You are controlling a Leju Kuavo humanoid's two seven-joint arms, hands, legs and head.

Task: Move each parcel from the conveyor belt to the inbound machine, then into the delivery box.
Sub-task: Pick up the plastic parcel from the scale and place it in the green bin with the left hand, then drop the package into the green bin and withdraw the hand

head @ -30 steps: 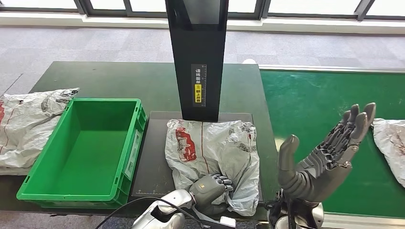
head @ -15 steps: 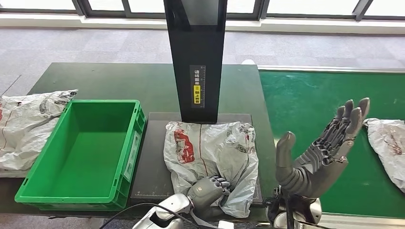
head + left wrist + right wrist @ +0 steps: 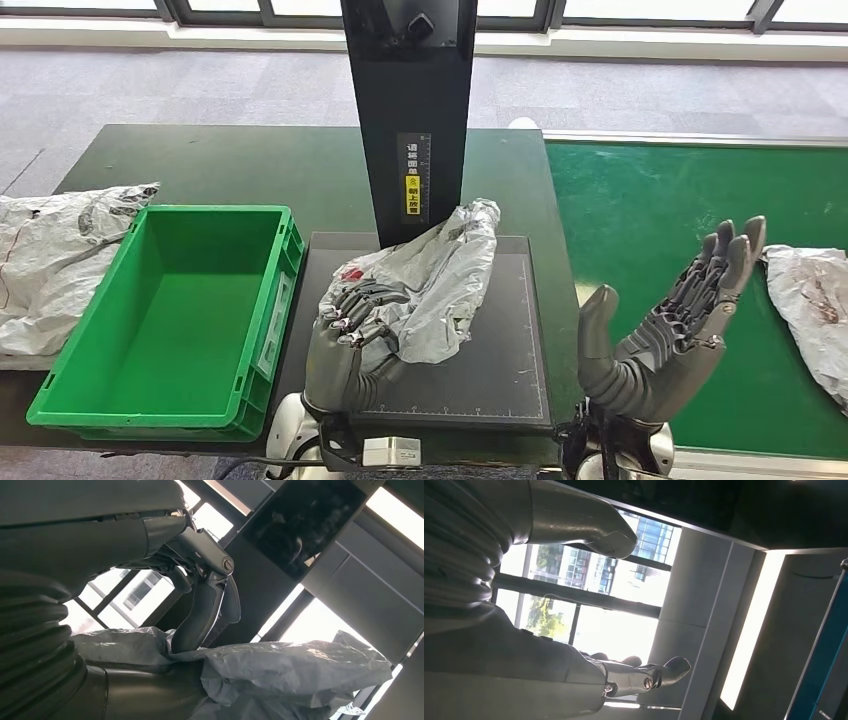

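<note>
Your left robot hand has just lifted the parcel off the scanner; lay it back down on the pad, right robot hand spread empty.

This is a parcel-sorting station set up in an office-like hall. The landmark is the black scanner column standing on a dark green table. At its foot lies a black gridded weighing pad. To the right of the column runs a green conveyor belt carrying a grey plastic mail bag. To the left of the column sits a green plastic crate. Behind the column, grey carpet stretches to a row of floor-level windows.
</note>
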